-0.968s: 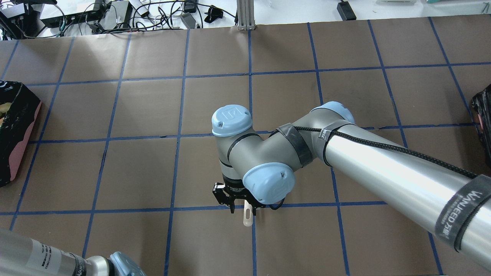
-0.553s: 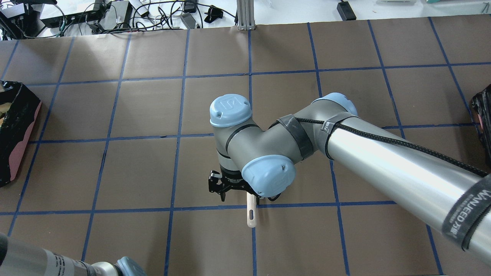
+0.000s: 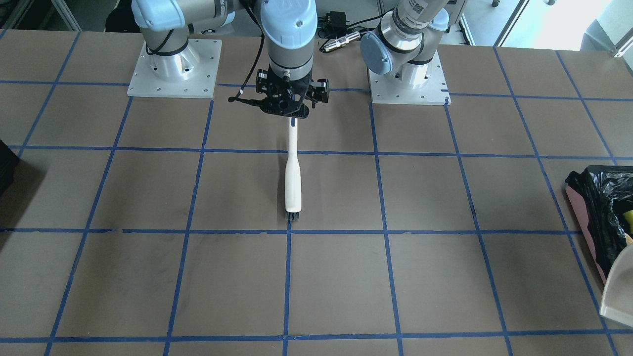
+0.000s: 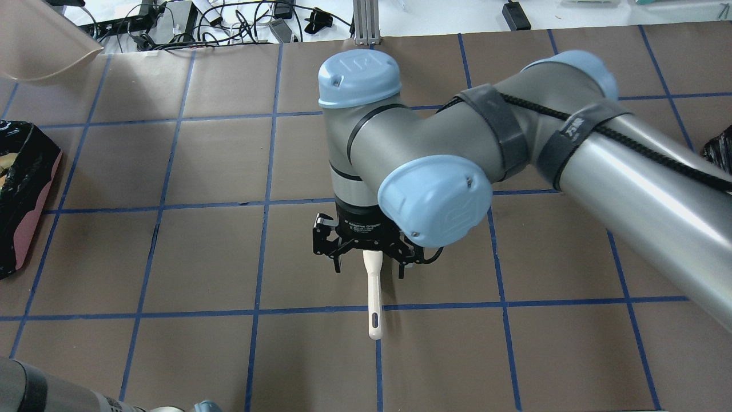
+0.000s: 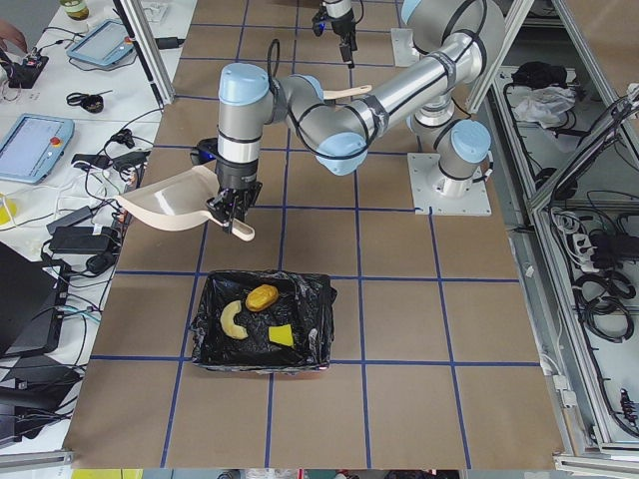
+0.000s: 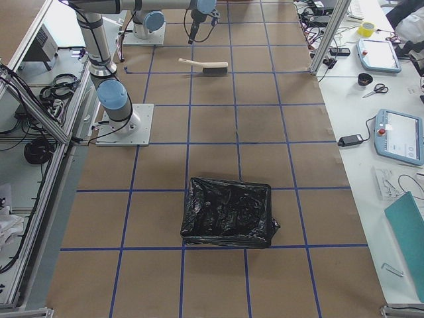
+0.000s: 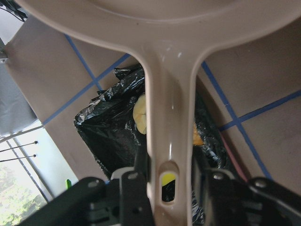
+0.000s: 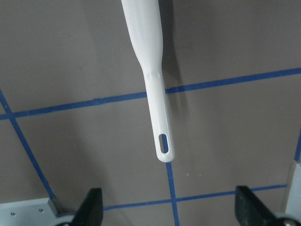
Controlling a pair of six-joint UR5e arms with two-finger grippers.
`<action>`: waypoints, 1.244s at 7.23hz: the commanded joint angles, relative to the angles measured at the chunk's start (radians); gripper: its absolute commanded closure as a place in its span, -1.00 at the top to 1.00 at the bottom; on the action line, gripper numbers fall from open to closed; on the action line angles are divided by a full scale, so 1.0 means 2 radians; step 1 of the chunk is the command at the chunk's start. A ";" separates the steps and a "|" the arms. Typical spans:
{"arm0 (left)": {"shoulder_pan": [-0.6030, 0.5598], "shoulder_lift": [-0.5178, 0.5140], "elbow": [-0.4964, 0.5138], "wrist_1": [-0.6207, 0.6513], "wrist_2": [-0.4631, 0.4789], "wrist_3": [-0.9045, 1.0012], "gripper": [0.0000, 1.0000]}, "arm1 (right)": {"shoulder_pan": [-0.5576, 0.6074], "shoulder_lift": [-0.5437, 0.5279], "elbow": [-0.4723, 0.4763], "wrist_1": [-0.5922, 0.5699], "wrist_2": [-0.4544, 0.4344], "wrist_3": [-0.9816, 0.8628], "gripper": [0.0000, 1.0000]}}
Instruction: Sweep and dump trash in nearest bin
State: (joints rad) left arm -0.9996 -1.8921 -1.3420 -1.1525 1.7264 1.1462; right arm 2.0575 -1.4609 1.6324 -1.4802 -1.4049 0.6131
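Note:
My left gripper [image 7: 167, 188] is shut on the handle of a beige dustpan [image 5: 175, 200] and holds it tilted in the air just beyond the bin [image 5: 265, 324]. The bin is pink-sided with a black bag. In it lie the potato-like oval [image 5: 263, 296], the croissant-like piece [image 5: 233, 319] and the yellow-green wedge [image 5: 282, 334]. My right gripper [image 4: 370, 268] is open and empty, above the handle end of a white brush [image 3: 293, 178] that lies flat on the table. In the right wrist view the brush handle [image 8: 157, 94] lies below and between the spread fingers [image 8: 94, 207].
A plain dark bag-lined container [image 6: 228, 212] stands at the table's right end. The brown table [image 3: 445, 257] has a blue tape grid. Cables and boxes [image 4: 171, 23] lie past the far edge. The two arm bases [image 3: 173, 69] stand at the robot's side.
The right arm has risen above the brush, which stays on the table. The dustpan has come into the overhead view's top left, and the left arm still shows at the bottom left.

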 commanded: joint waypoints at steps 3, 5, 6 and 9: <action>-0.207 0.003 -0.010 -0.106 0.003 -0.391 -1.00 | -0.006 -0.074 -0.025 0.006 -0.073 -0.089 0.99; -0.266 -0.008 -0.012 -0.120 -0.043 -0.491 -1.00 | -0.062 -0.085 -0.025 -0.024 -0.087 -0.141 1.00; -0.289 -0.016 -0.012 -0.135 -0.045 -0.492 -1.00 | -0.106 -0.097 -0.025 -0.028 -0.088 -0.203 1.00; -0.367 -0.049 -0.012 -0.142 -0.081 -0.557 -1.00 | -0.185 -0.114 -0.022 -0.033 -0.126 -0.299 1.00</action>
State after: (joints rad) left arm -1.6674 -1.9634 -1.3667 -1.4311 1.6080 0.1130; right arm 1.7433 -1.6830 1.5870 -1.5371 -1.6144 0.1038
